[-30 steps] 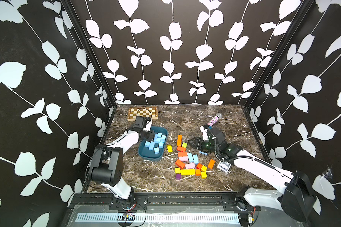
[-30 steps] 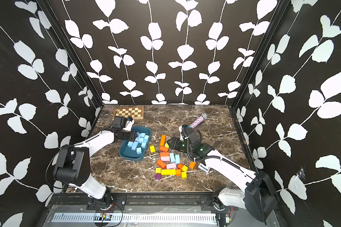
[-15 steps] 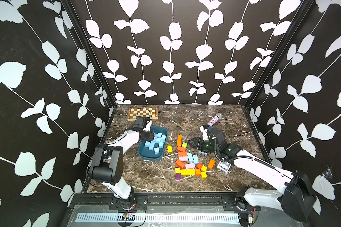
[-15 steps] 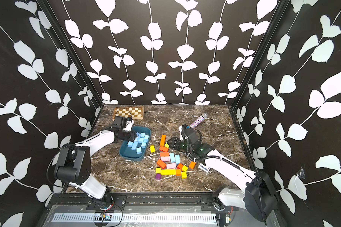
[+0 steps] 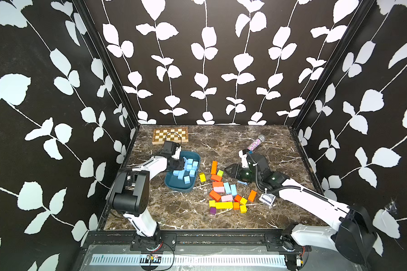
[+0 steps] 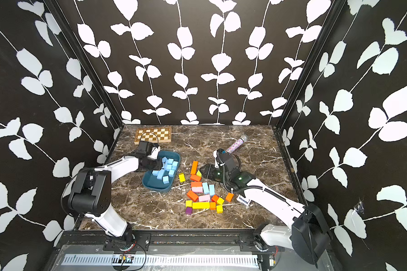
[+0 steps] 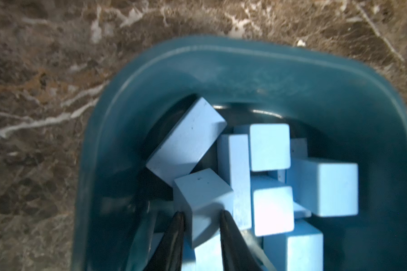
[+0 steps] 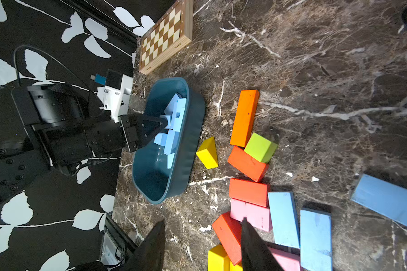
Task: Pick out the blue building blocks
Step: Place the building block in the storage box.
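Left pincer (image 7: 201,212) has closed onto a half-hidden blue block (image 7: 202,187) in the tray (image 7: 221,70); right pincer (image 8: 203,220) gapes open.

Robot test booth: leaf-patterned walls (image 5: 205,58) enclose a marble tabletop (image 5: 186,211).

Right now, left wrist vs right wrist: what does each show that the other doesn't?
Left wrist only: close up, a blue cube between the fingertips of the left gripper; whether it is clamped is unclear.
Right wrist only: the chessboard, the open right gripper with nothing between its fingers, loose orange, yellow, green and pink blocks, and three blue blocks lying on the marble table.
Both: the teal tray holding blue blocks, the left gripper reaching into it, the table.
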Motion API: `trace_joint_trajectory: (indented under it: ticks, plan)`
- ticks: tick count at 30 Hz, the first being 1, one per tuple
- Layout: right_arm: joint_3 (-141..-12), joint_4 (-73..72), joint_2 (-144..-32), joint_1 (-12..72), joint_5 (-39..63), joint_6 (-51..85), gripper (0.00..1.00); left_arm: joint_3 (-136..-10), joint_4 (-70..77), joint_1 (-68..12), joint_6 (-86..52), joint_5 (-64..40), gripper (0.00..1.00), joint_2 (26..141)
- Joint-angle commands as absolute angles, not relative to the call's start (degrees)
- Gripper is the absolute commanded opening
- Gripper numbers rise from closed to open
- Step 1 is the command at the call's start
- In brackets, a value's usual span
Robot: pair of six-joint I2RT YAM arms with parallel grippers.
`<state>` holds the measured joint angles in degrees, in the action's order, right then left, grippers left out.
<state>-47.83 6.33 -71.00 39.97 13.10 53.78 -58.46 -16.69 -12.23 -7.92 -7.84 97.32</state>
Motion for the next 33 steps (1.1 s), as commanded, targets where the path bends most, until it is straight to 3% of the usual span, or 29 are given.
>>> trace_joint_trajectory:
  ticks: [1,5,12,23,33]
  plan:
    - [-48.7,5.2,-71.2,39.8,12.8,53.8,0.5,-60.8,-16.4,-12.3,-7.5,-7.4,0.29,98.8]
    - [-48.7,5.3,-71.1,39.8,12.7,53.8,0.49,-62.5,-16.9,-12.3,-7.2,-7.6,0.3,100.1]
    - [-49.2,5.9,-71.3,39.7,12.4,53.4,0.49,-62.3,-17.7,-12.3,-7.7,-8.1,0.44,96.2]
    - [-52.7,13.0,-74.1,39.5,10.8,52.5,0.49,-62.7,-17.8,-12.7,-7.6,-11.2,0.43,93.9]
    - [-54.3,26.2,-76.6,35.1,8.3,55.2,0.49,-59.1,-16.0,-19.4,6.1,-17.1,0.49,85.6]
